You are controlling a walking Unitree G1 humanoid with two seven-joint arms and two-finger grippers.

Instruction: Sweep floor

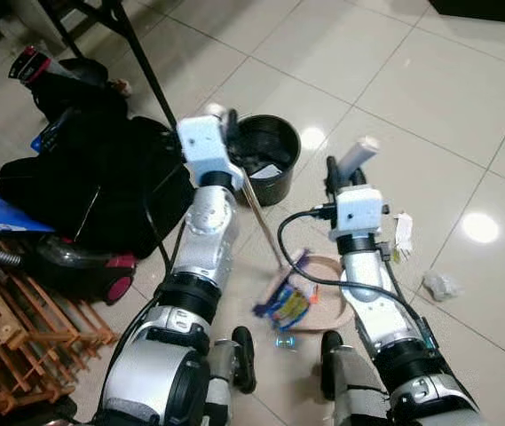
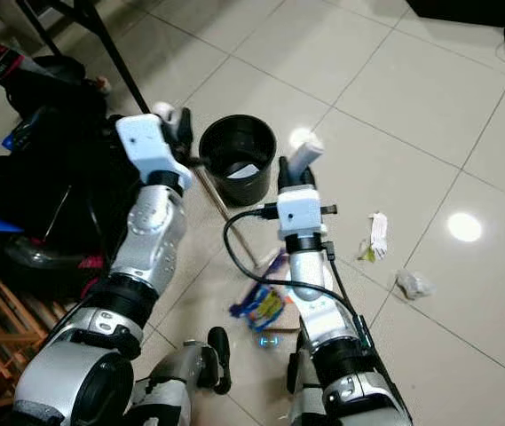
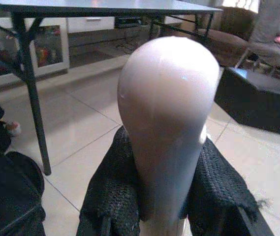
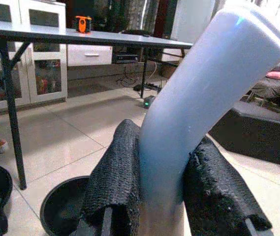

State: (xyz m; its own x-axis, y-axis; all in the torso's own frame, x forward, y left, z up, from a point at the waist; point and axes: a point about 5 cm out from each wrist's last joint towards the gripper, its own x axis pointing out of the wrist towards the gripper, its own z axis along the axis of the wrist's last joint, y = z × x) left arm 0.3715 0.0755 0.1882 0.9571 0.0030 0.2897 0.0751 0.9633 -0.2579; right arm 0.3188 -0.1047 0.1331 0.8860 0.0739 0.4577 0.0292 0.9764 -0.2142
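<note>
Beside the bin (image 1: 265, 160), both pincers grip handles — left pincer (image 1: 223, 124) the broom (image 1: 261, 213), right pincer (image 1: 345, 175) the dustpan (image 1: 310, 297) — tipping litter binward likely follows.

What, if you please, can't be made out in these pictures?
- Dustpan: the right arm covers much of it in the eye views.
- Black bin: contents too small to identify.
- Crumpled litter: too small to tell what it is.
</note>
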